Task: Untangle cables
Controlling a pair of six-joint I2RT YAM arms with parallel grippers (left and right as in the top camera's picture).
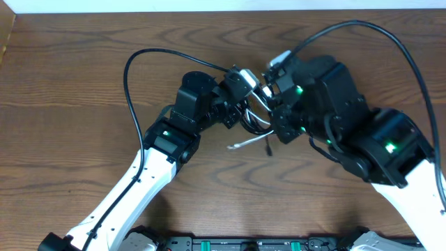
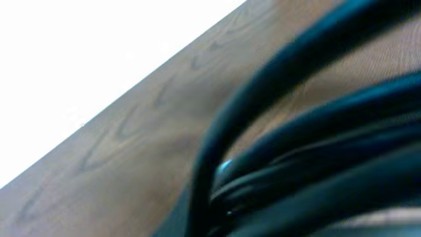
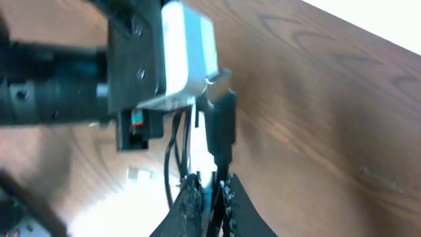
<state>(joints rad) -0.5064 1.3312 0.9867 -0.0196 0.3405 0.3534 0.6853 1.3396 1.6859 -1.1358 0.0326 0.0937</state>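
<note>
pulling-apart step: our right claw [image 3: 209,194] grips the thin black and white plug-ended cords [image 3: 220,128]; left claw [image 1: 242,97] clenched just opposite, contents unclear. next, we judge, draw apart gently.

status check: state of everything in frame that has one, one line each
left tool: shut, in the tangle; whether it grips a cord is unclear
right tool: shut on cables
cables: tangled, bunched between the two tools
white cable end: free, hanging in the air below the bunch
</note>
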